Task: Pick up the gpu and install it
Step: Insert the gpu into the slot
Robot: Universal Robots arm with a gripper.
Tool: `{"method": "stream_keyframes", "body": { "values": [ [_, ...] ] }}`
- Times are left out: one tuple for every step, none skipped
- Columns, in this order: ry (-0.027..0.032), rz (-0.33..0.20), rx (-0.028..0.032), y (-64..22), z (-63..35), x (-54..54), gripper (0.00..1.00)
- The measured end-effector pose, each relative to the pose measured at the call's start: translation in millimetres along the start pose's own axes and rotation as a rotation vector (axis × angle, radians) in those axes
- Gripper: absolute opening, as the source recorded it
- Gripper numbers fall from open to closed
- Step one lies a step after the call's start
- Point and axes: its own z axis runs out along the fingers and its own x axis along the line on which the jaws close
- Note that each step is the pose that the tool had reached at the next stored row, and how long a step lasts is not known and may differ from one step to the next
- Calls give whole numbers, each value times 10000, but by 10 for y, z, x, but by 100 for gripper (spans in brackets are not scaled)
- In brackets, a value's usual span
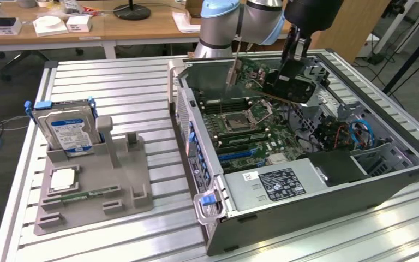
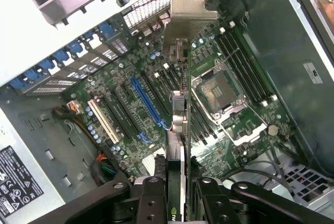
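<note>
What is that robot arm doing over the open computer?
The robot arm's gripper is clamped on a thin green gpu card with a black cooler and a silver metal end bracket. It holds the card in the air above the green motherboard inside the open grey computer case, not yet pushed into a slot. A silver hard drive with a blue-white label stands on a grey holder beside the case.

No label legible (power supply (image 1: 279,183), hard drive (image 1: 70,131)).
</note>
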Motion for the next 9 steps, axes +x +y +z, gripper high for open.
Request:
{"method": "stream_keyframes", "body": {
  "values": [
    [1, -78, -2, 0, 0, 0, 27],
    [3, -154, -4, 0, 0, 0, 27],
    [4, -231, -6, 0, 0, 0, 27],
    [6, -311, -9, 0, 0, 0, 27],
    [6, -387, -11, 0, 0, 0, 27],
    [8, -460, -12, 0, 0, 0, 27],
    [10, -534, -15, 0, 0, 0, 27],
    [11, -606, -17, 0, 0, 0, 27],
    [11, -677, -18, 0, 0, 0, 27]
  ]
}}
